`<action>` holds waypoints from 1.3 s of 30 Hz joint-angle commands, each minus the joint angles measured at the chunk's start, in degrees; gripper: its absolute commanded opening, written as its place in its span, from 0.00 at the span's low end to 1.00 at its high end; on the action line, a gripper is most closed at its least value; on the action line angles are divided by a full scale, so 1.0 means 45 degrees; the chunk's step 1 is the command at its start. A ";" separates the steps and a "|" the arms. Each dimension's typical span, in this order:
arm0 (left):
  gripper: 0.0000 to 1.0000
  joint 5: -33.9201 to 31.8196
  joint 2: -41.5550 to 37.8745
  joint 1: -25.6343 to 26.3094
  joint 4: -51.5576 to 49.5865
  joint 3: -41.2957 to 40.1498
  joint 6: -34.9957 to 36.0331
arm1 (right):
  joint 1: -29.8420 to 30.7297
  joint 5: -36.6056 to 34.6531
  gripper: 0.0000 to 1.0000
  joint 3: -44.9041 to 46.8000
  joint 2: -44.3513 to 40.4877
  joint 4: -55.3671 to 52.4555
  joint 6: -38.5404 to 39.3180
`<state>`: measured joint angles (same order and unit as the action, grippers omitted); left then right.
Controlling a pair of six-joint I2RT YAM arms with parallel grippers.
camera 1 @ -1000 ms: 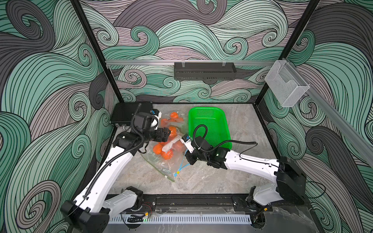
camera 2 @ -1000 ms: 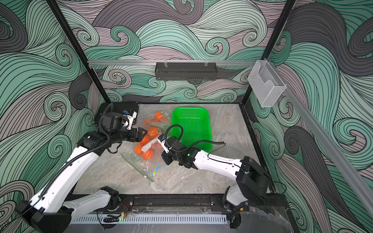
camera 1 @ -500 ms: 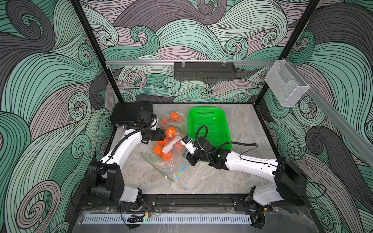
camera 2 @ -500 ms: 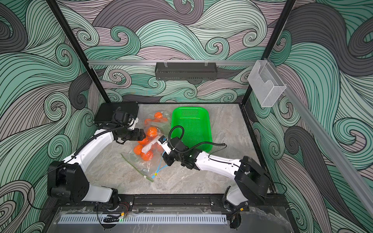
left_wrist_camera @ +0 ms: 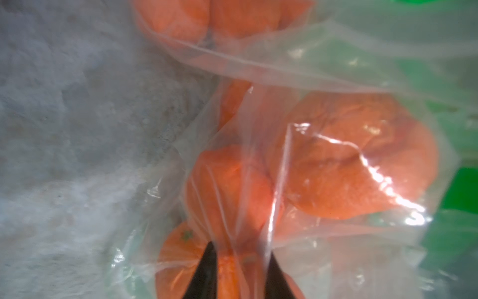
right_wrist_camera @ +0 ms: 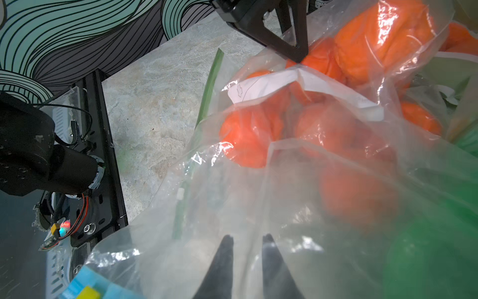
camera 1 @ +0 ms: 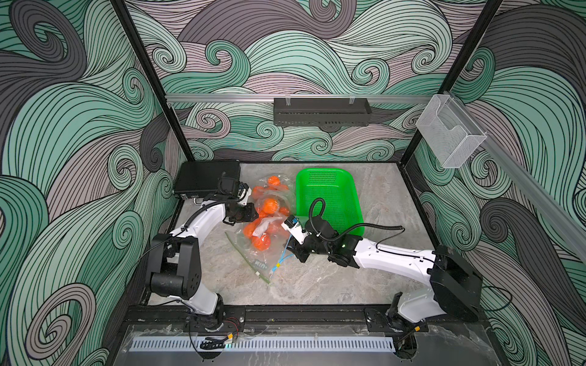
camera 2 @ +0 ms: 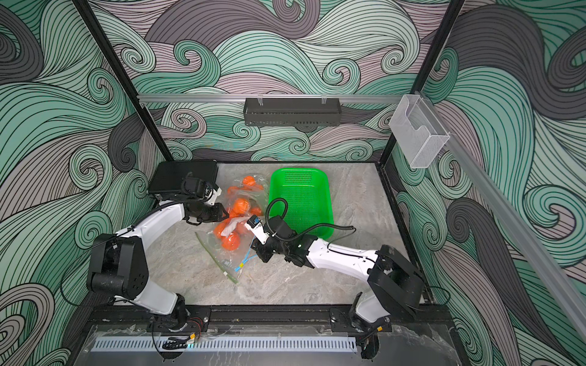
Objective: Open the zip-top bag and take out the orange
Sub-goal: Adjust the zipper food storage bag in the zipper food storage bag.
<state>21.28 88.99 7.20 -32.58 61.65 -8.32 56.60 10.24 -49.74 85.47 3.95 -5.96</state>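
A clear zip-top bag holding several oranges lies mid-table, its green zip strip toward the front. My left gripper is at the bag's left side, closing on a bunch of the film with an orange just beyond it. My right gripper is at the bag's front right, part open at the film. In the right wrist view the left gripper is closing on the bag near a white label.
A green basket stands right of the bag, close behind the right arm. A black box sits at the back left corner. Black frame rails run along the table's front edge.
The left arm has folded back and dropped low, and its gripper is closing on the bag's left side. The right gripper stays part open and has barely moved.
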 commanded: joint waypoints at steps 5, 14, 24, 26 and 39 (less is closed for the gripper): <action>0.00 0.1360 -0.1571 0.0040 -0.0242 -0.0612 -0.0278 | -0.0059 0.0159 0.23 -0.0248 0.0564 0.0276 0.0150; 0.00 0.0931 -0.3269 0.0040 -0.2037 -0.0589 -0.2032 | -0.0058 0.0675 0.27 -0.0395 0.0863 0.0988 0.0719; 0.00 0.0762 -0.6483 0.0040 -0.2141 -0.1828 -0.4102 | 0.0083 0.3419 0.52 -0.0091 0.1894 0.2890 0.2109; 0.00 0.0830 -0.6899 0.0040 -0.2063 -0.2159 -0.4502 | 0.0386 0.3657 0.59 0.0174 0.2062 0.3311 0.2923; 0.00 0.2008 -0.7421 0.0040 -0.2224 -0.2068 -0.5685 | 0.0801 0.2492 0.81 0.0403 0.3944 0.4769 0.4087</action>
<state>27.99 57.10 7.20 -41.69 50.30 -32.12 60.36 23.55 -48.05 102.30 23.24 10.79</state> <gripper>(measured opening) 0.047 0.808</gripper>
